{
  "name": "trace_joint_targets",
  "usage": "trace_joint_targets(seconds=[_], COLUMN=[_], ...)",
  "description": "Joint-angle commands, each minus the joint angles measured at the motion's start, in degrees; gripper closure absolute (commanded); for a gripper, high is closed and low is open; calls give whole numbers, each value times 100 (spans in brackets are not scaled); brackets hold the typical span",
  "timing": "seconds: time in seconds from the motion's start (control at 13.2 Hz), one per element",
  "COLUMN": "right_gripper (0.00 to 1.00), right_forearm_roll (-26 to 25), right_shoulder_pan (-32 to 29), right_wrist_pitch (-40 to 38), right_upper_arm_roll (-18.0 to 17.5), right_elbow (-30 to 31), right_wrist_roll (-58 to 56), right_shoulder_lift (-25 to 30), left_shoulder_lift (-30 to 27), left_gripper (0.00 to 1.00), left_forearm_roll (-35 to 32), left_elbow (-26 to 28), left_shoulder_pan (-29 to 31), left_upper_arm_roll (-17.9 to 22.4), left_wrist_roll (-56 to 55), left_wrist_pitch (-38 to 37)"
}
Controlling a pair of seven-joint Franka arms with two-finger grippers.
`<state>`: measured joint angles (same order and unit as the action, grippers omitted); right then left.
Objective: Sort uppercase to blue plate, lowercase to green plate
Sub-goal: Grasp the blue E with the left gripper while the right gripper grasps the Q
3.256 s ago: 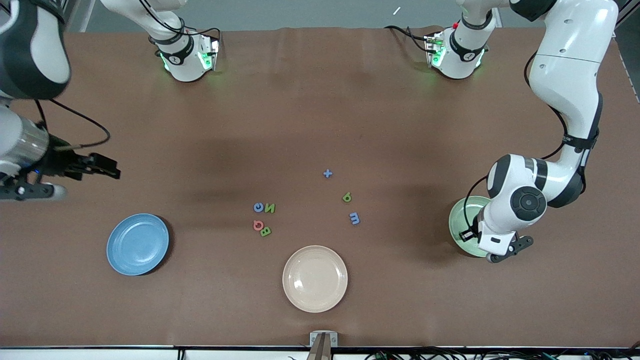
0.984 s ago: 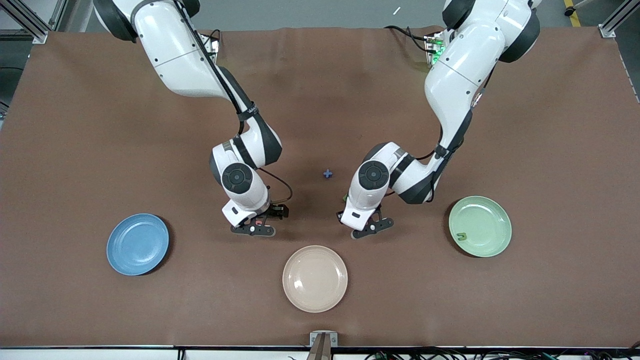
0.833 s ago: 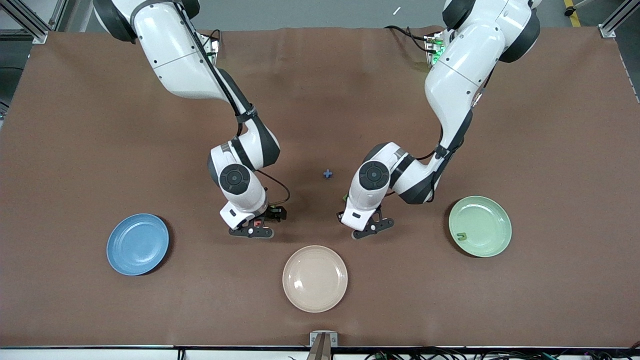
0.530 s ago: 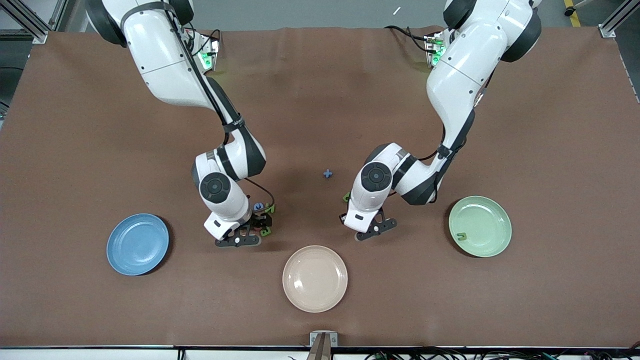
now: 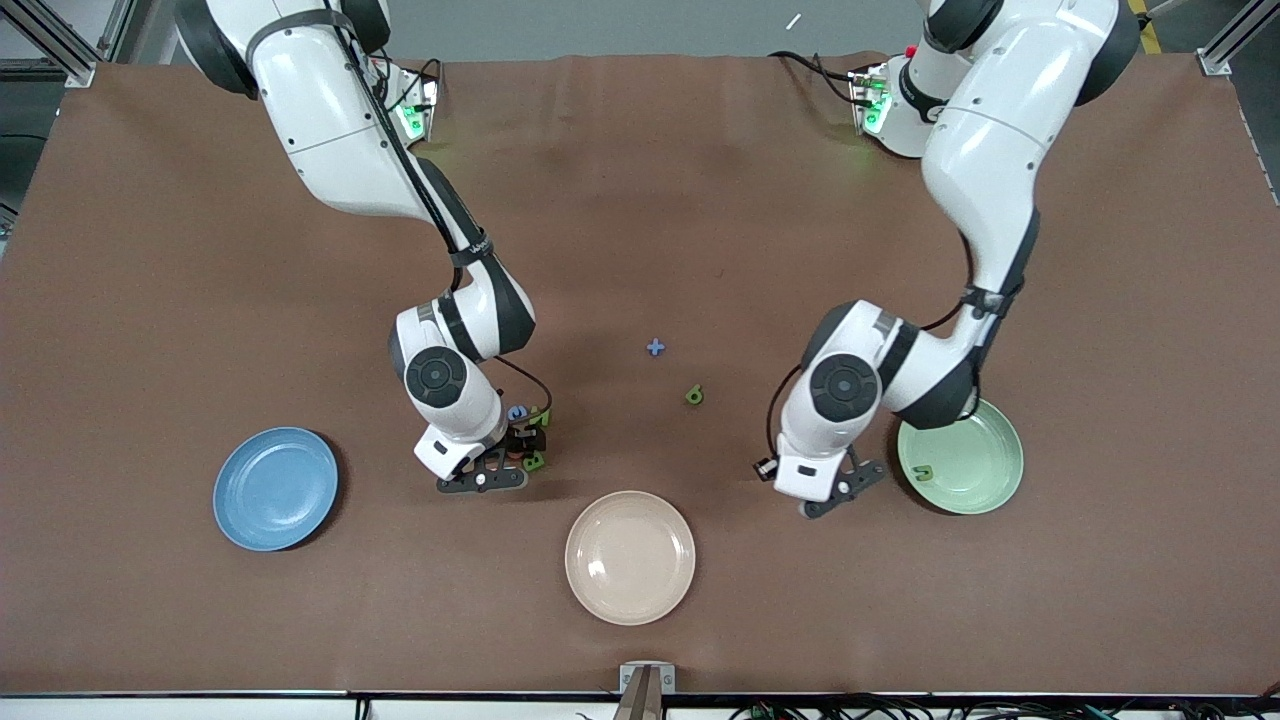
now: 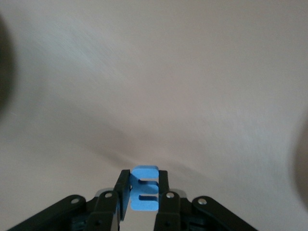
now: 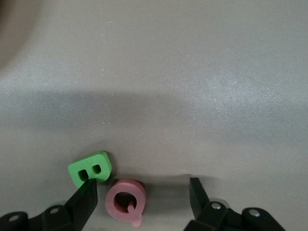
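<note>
Front view: green plate [image 5: 985,445] holds green u [image 5: 923,473]; blue plate [image 5: 275,488] bare.

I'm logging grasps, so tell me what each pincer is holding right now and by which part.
The left pincer pinches the blue m by its edges. The right pincer holds nothing: its fingers stand open around the red Q, beside the green B.

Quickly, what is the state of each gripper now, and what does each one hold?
Left gripper: shut on the blue m, beside the green plate.
Right gripper: open, fingers either side of the red Q, holding nothing.
</note>
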<state>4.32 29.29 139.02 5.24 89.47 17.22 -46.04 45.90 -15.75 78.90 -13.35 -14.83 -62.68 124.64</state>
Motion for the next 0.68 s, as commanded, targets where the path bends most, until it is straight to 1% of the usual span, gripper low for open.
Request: trace_joint_targets(seconds=[0.0, 0.15, 0.23, 0.38, 0.45, 0.53, 0.61], right_gripper=[13, 14, 19, 36, 43, 45, 44], right_forearm_roll=[-72, -63, -63, -63, -63, -63, -63], right_shoulder_pan=[-11, 6, 6, 6, 15, 24, 24], right_wrist_pitch=[-15, -15, -15, -24, -15, -24, -24], right_upper_arm_roll=[-32, -32, -32, -32, -41, -32, -41], right_elbow=[35, 105, 140, 176, 185, 185, 185], right_wrist_roll=[0, 9, -8, -8, -8, 1, -17], right_shoulder_lift=[7, 7, 7, 16, 7, 16, 25], left_shoulder_lift=[-143, -134, -143, -204, -222, -222, -222], left_gripper=[100, 100, 100, 100, 100, 100, 100], left_forearm_roll=[-16, -24, -33, -33, -33, -33, -33], left_elbow=[99, 160, 187, 178, 187, 187, 187], left_shoulder_pan=[209, 350, 429, 430, 430, 412, 386], left_upper_arm_roll=[-38, -38, -38, -38, -46, -46, -55], left_wrist_roll=[176, 212, 212, 212, 203, 195, 142], left_wrist_pitch=[-133, -142, -142, -369, -397, -449, -458])
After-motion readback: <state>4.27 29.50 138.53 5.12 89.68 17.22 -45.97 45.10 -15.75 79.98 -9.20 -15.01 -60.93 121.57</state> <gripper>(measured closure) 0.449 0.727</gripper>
